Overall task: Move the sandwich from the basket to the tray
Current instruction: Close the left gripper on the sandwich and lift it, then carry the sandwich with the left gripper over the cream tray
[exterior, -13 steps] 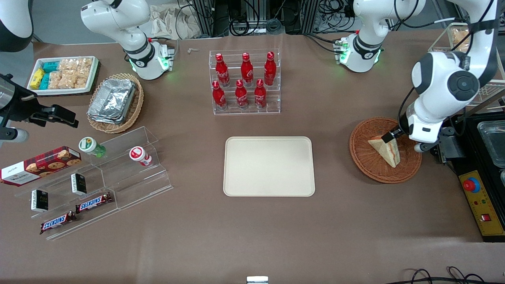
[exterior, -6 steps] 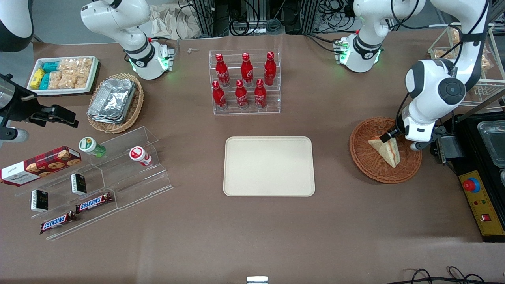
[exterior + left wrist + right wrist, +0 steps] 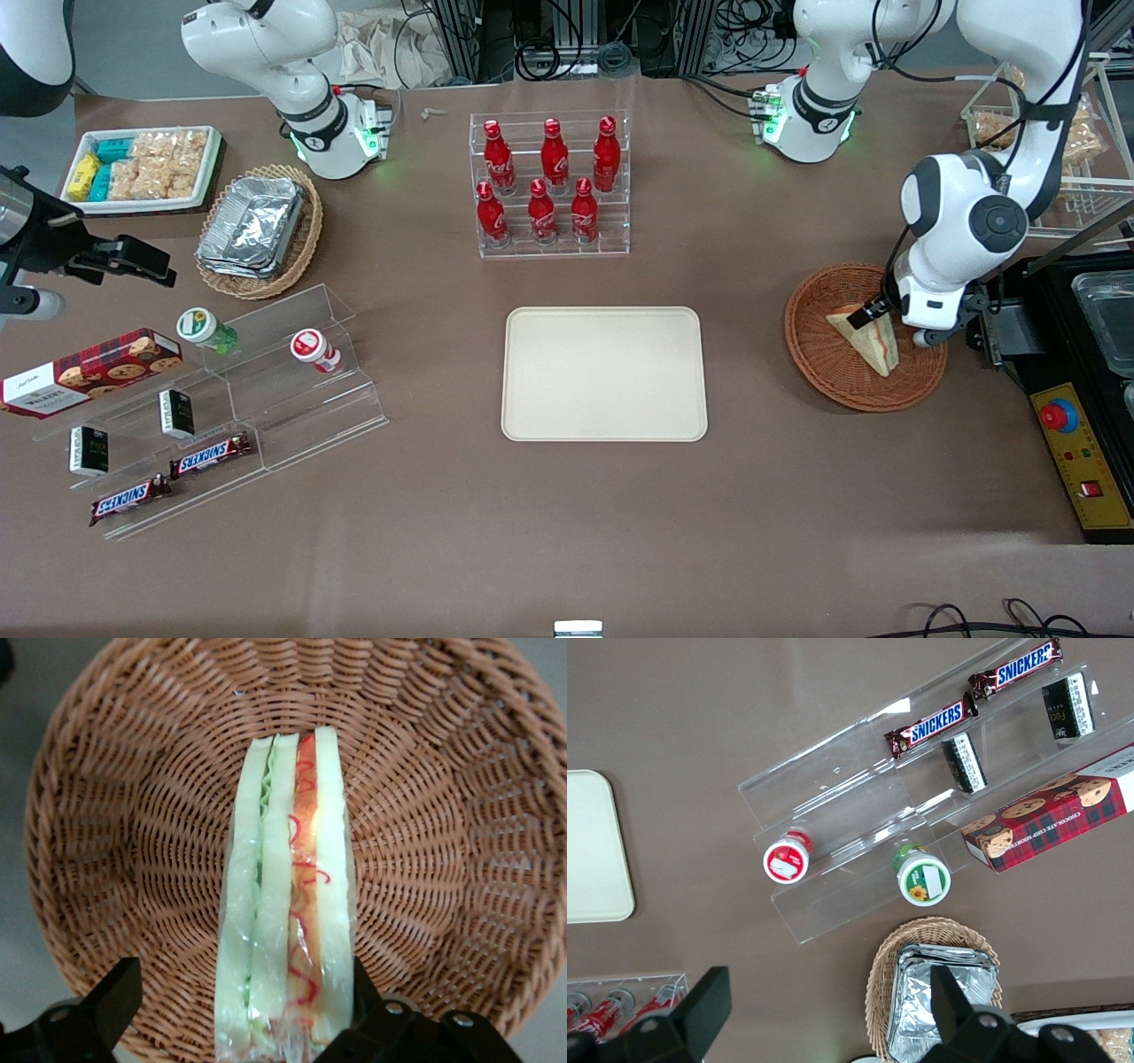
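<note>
The sandwich stands on edge in the reddish-brown wicker basket, toward the working arm's end of the table. In the left wrist view the sandwich shows its red and green filling inside clear wrap, with the basket's weave all around it. My gripper is low over the basket, open, with its fingers on either side of the sandwich's end. One finger is close to the bread; the other finger stands apart from it. The cream tray lies bare mid-table.
A clear rack of red bottles stands farther from the front camera than the tray. A black box with a red button sits beside the basket at the table's edge. Snack shelves and a foil-tray basket lie toward the parked arm's end.
My gripper has sunk lower over the basket and shifted slightly toward the tray, so its fingers now straddle the sandwich. The sandwich and basket have not moved.
</note>
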Motion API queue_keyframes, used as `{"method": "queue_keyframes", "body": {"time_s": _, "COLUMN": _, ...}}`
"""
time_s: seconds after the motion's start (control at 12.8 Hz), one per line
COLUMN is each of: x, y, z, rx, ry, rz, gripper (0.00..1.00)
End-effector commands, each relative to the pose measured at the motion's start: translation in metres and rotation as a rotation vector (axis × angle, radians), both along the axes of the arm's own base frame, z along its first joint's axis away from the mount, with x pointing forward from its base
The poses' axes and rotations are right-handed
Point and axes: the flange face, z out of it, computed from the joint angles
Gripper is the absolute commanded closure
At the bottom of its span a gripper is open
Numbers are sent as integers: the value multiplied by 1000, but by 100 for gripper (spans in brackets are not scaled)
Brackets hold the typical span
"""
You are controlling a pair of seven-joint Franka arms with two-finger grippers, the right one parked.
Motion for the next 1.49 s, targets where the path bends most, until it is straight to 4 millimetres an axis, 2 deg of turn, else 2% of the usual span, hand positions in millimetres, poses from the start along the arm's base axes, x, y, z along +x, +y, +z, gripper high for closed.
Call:
{"method": "queue_keyframes", "body": {"time_s": 0.0, "x": -5, "y": 1, "z": -8, "rx": 5, "ry": -18, "rz": 17, "gripper": 1}}
{"method": "queue_keyframes", "body": {"time_s": 0.16, "x": -3, "y": 1, "z": -14, "rx": 5, "ry": -21, "rz": 46, "gripper": 8}}
{"method": "queue_keyframes", "body": {"time_s": 0.24, "x": -2, "y": 1, "z": -19, "rx": 8, "ry": -31, "rz": 79, "gripper": 19}}
{"method": "queue_keyframes", "body": {"time_s": 0.47, "x": 2, "y": -5, "z": -17, "rx": 11, "ry": -51, "rz": 165, "gripper": 61}}
{"method": "queue_keyframes", "body": {"time_s": 0.55, "x": 2, "y": -5, "z": -17, "rx": 12, "ry": -51, "rz": 168, "gripper": 80}}
{"method": "queue_keyframes", "body": {"time_s": 0.63, "x": 3, "y": -5, "z": -16, "rx": 11, "ry": -54, "rz": 171, "gripper": 95}}
{"method": "queue_keyframes", "body": {"time_s": 0.71, "x": 5, "y": -6, "z": -12, "rx": 10, "ry": -62, "rz": 176, "gripper": 100}}
{"method": "queue_keyframes", "body": {"time_s": 0.86, "x": 10, "y": -9, "z": 2, "rx": 9, "ry": -82, "rz": 196, "gripper": 100}}
{"method": "queue_keyframes", "body": {"time_s": 0.94, "x": 10, "y": -9, "z": 17, "rx": 10, "ry": -82, "rz": 197, "gripper": 100}}
{"method": "queue_keyframes", "body": {"time_s": 1.1, "x": 24, "y": -9, "z": 62, "rx": 20, "ry": -42, "rz": 190, "gripper": 100}}
{"method": "queue_keyframes", "body": {"time_s": 1.25, "x": 57, "y": -21, "z": 123, "rx": 37, "ry": 44, "rz": 162, "gripper": 100}}
{"method": "queue_keyframes", "body": {"time_s": 1.41, "x": 77, "y": -23, "z": 181, "rx": 41, "ry": 85, "rz": 131, "gripper": 100}}
